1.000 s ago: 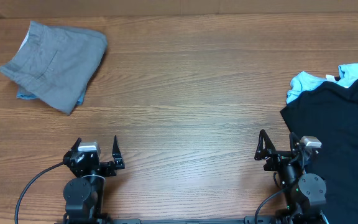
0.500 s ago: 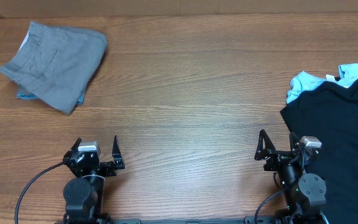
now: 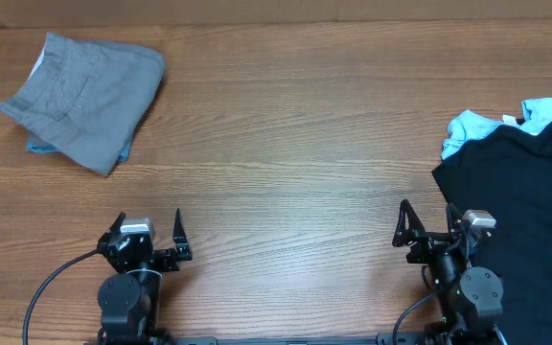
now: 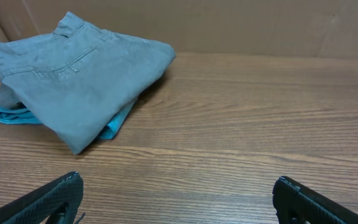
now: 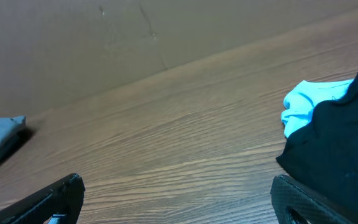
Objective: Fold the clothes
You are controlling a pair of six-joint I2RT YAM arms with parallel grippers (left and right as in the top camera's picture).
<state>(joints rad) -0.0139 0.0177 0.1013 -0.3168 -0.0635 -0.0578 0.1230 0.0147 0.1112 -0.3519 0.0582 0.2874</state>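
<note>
Grey shorts [image 3: 86, 96], waistband toward far left

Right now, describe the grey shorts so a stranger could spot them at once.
Start at the wooden table and go to its far left corner. The grey shorts lie folded there over a light-blue sliver. They alone are grey; the right-hand pile is black over blue.

Middle of table [image 3: 286, 125]: wide open lane, side to side. Far left corner taken by grey shorts [image 3: 89, 96], well apart from left gripper [image 3: 149, 232]. The black garment [image 3: 530, 211] crowds right gripper [image 3: 427, 228], but well below its fingers; blue cloth [image 3: 482, 125] just beyond. Far edge closed by wall [image 4: 241, 25].
</note>
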